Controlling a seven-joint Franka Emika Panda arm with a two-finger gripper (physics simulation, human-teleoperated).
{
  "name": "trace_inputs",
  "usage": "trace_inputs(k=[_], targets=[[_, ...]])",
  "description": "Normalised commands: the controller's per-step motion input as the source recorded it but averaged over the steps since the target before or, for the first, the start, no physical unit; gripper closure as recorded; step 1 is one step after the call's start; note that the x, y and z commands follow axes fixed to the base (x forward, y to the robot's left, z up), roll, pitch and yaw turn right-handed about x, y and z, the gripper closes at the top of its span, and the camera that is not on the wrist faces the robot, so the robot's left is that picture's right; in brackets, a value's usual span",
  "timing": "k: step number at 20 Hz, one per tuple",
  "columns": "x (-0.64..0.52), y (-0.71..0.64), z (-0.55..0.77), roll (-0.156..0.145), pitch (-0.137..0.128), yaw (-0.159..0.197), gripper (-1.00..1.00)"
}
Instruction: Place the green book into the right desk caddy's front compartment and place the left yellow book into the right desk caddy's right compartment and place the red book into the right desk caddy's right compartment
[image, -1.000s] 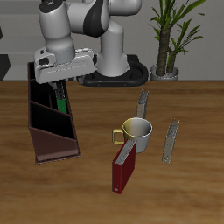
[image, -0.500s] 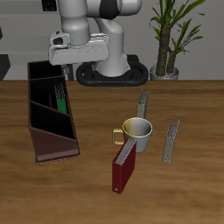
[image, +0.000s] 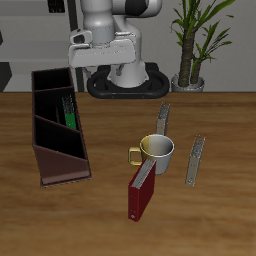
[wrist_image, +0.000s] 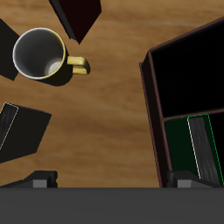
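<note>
No readable text or labels anywhere

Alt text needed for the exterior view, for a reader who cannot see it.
The green book stands inside the right desk caddy, while the gripper hangs above the table's back, its fingers hard to make out. Nearer the front, the red book stands beside a mug, with two thin yellow books close by.

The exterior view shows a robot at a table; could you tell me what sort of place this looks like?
Probably a simulated study or office desk: a wooden table holding books such as the red book, a desk caddy and a mug, with a potted plant behind.
</note>
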Motion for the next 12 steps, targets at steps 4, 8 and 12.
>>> trace_inputs(k=[4,8,12], targets=[[0.0,0.28,0.0,-0.031,0.006,-0.061,-1.0],[-0.1,0.42,-0.04,0.024,-0.003,-0.014,-1.0],[0.0,0.41,0.11,0.039,-0.011,0.014,-1.0]])
